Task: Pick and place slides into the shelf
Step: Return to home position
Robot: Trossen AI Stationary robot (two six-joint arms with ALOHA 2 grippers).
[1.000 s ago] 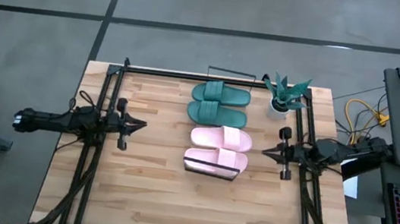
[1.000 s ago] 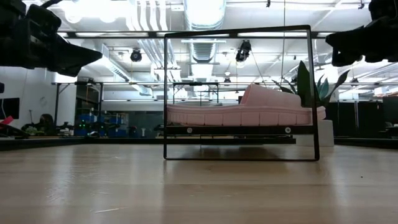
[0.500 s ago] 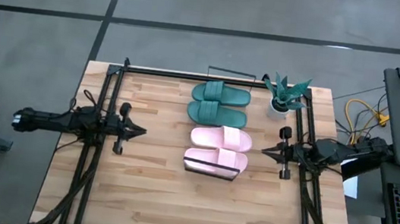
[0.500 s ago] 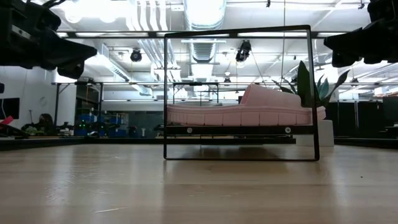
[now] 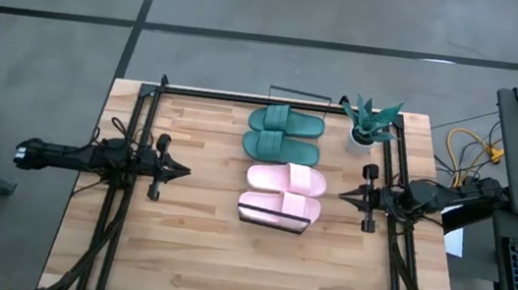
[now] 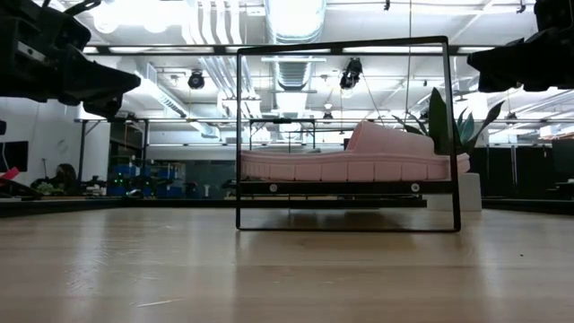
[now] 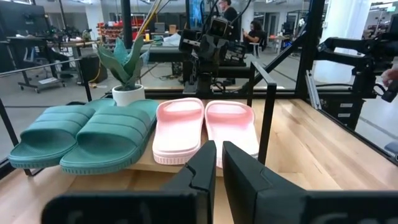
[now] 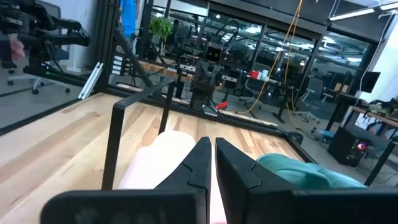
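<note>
Two teal slides [image 5: 284, 135] and two pale pink slides [image 5: 283, 193] lie side by side, soles down, on the shelf [image 5: 274, 224] at the table's middle. In the left wrist view the teal slides [image 7: 87, 134] and pink slides [image 7: 205, 124] rest on its wood plank [image 7: 140, 167]. The low view shows a pink slide [image 6: 359, 160] inside the black wire frame [image 6: 345, 43]. My left gripper [image 5: 183, 167] hovers shut to the shelf's left, pointing level at it. My right gripper [image 5: 342, 196] hovers shut to its right, also pointing at it. Neither holds anything.
A potted plant [image 5: 368, 127] stands at the far right beside the shelf. Black arm frames [image 5: 123, 208] run along both sides of the wooden table [image 5: 224, 269]. Bare tabletop lies in front of the shelf. People and other equipment show in the room beyond.
My left gripper has swung a little sideways, its fingertips moving slightly toward the table's front. The slides and the shelf have not moved.
</note>
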